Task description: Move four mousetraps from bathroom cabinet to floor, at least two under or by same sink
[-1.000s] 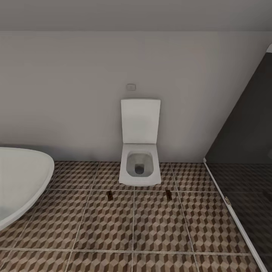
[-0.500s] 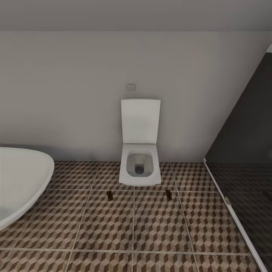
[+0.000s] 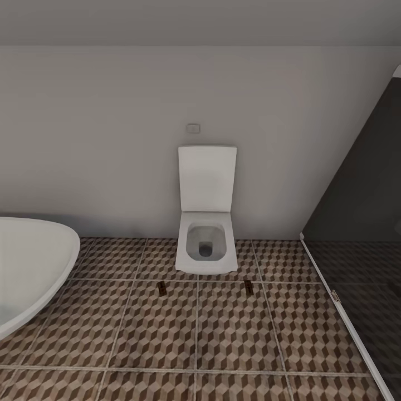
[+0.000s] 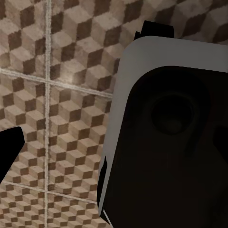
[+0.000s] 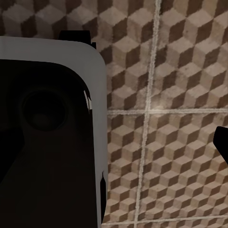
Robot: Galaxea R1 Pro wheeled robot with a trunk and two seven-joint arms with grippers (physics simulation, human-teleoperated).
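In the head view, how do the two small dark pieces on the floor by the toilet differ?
The left mousetrap lies off the toilet's front-left corner, the right mousetrap off its front-right. The left one sits farther from the toilet base. Both are tiny, dark brown, flat on the tiled floor.

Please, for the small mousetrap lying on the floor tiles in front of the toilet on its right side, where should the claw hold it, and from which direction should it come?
Probably from straight above. The mousetrap lies flat on the bathroom floor, so nothing can get beneath it. It looks longer toward the toilet than across, so close the claw over its two long edges near the middle. Its metal parts are too small to make out, so avoid relying on them.
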